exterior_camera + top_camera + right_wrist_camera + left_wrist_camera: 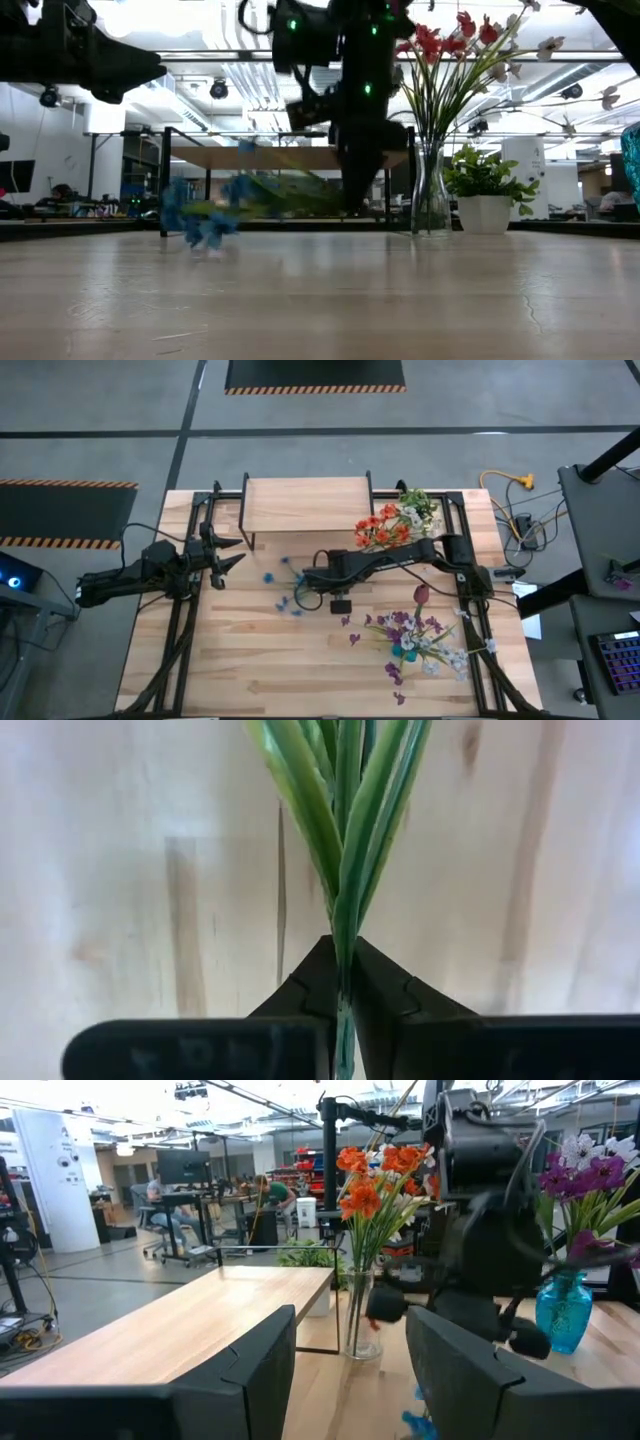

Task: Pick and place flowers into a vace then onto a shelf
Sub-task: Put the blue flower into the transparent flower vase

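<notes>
Near the wooden desk's point(250, 660) middle, the right claw point(343, 982) pinches the blue flowers' thin green stems point(345, 840); so narrow a pinch risks stems slipping out during lifting. Left claw point(222, 552) waits, spread.

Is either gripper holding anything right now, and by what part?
The right gripper is shut on the blue flowers, its fingers pinching the bunched green stems. The left gripper is open and holds nothing.

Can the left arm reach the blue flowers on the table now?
Probably not freely: the right pincer is shut on the blue flowers' stems, its arm lying across them; the left pincer waits beside them, open.
</notes>
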### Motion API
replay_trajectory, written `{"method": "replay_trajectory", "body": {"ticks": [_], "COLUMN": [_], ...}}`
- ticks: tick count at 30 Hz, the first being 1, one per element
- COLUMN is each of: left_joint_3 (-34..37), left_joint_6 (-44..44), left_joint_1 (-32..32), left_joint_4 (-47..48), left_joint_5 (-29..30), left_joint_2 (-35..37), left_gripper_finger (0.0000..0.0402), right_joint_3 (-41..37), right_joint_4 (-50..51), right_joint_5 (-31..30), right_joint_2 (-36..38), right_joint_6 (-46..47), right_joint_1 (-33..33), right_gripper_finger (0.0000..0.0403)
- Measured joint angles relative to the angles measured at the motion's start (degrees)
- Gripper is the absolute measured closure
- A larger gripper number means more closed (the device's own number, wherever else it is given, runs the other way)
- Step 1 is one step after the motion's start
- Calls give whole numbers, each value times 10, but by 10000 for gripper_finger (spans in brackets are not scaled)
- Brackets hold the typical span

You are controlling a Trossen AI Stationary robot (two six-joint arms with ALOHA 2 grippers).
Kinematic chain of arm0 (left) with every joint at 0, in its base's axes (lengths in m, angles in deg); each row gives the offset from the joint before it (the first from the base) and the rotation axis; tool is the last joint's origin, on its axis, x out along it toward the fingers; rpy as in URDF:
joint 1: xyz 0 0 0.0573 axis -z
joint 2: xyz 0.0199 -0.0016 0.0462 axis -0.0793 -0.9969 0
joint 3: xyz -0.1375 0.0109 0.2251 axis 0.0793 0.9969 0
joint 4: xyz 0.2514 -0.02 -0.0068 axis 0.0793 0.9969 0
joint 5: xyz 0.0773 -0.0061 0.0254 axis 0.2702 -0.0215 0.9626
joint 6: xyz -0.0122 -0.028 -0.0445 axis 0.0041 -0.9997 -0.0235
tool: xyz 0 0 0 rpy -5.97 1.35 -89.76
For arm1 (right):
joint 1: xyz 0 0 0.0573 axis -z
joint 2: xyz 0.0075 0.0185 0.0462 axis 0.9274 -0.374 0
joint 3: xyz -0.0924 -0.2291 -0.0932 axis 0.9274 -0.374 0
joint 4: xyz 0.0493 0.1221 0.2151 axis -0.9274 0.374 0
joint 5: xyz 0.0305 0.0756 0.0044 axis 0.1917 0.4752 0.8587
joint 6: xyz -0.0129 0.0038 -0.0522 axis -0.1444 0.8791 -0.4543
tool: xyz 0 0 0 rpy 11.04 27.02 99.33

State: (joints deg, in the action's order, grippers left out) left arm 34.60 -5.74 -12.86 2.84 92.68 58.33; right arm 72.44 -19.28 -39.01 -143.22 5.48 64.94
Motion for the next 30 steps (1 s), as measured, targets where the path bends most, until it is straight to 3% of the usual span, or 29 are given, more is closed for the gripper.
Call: {"method": "replay_trajectory", "body": {"ticks": [8, 17, 25, 30], "left_joint_3": [0, 0, 0, 0], "left_joint_6": [0, 0, 0, 0], "left_joint_1": [0, 0, 0, 0], "left_joint_4": [0, 0, 0, 0], "left_joint_5": [0, 0, 0, 0], "left_joint_2": [0, 0, 0, 0], "left_gripper_finger": [226, 226, 226, 226], "right_joint_3": [9, -79, -188, -263], "right_joint_4": [-19, -153, -276, -303], "right_joint_5": [10, 6, -103, -182], "right_joint_2": [71, 228, 346, 402], "right_joint_6": [-13, -7, -6, 14], "right_joint_1": [-9, -10, -10, -10], "right_gripper_finger": [394, 394, 394, 394]}}
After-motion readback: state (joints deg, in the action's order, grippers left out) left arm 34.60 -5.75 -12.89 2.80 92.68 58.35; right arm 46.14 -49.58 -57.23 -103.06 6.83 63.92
